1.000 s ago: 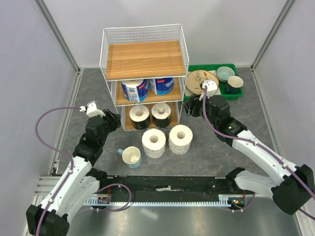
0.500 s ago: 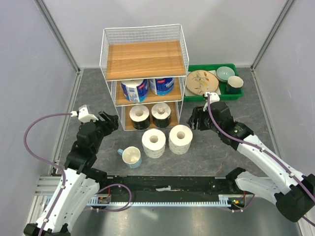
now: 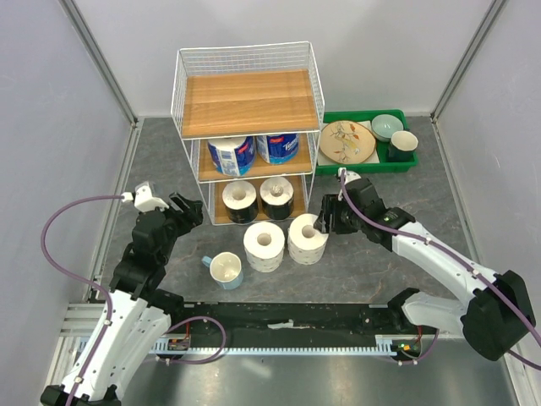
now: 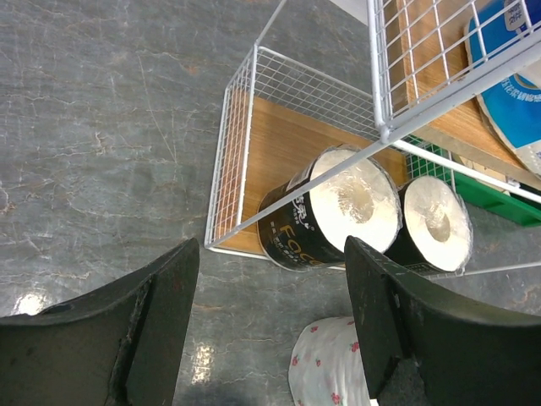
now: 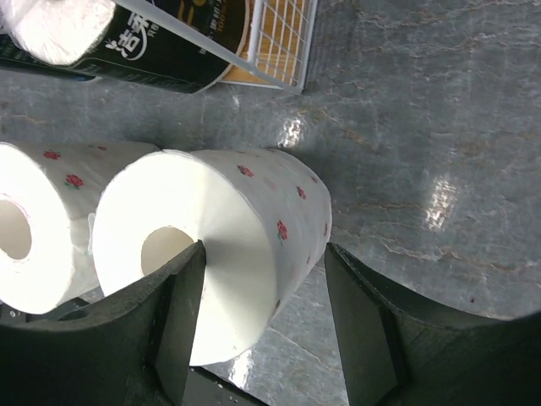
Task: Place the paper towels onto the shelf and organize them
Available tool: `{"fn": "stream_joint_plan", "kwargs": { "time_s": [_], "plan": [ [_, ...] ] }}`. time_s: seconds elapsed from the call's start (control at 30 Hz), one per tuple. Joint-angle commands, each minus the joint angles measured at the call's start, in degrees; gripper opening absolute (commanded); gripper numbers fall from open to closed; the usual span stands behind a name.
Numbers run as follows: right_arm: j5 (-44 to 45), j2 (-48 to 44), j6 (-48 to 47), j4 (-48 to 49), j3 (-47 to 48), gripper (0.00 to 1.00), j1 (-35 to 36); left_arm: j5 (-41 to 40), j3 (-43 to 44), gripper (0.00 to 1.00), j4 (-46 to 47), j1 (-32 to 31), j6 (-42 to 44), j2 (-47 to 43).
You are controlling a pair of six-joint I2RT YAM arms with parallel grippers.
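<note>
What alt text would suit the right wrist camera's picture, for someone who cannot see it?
Two dark fingers, spread apart, frame a white paper roll printed with small red flowers on a grey table. A second flowered roll sits at left; dark-wrapped rolls sit on the wire shelf above.

My right gripper [image 3: 324, 222] swings down from the green tray [image 3: 325, 166]. Its spread jaws now straddle the right speckled roll [image 3: 304, 241]. My left gripper [image 3: 188, 209] backs off, opening wider.

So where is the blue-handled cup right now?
In the top view, the cup stands on the table left of centre, just left of a speckled roll, in front of the shelf.
</note>
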Motion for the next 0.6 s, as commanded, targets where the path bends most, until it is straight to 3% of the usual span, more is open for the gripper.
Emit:
{"fn": "stream_joint_plan", "kwargs": {
  "time_s": [0.0,0.57],
  "plan": [
    [-1.7,2.0,1.4,1.9,-0.7,0.66,0.1,-2.0,2.3,0.76,-1.0,0.2,-0.6,-0.6],
    [-4.2,-2.3,0.6,1.2,-0.2,0.75,0.4,-1.9,1.7,0.76,-0.9,0.2,-1.6,0.0]
  ]
}}
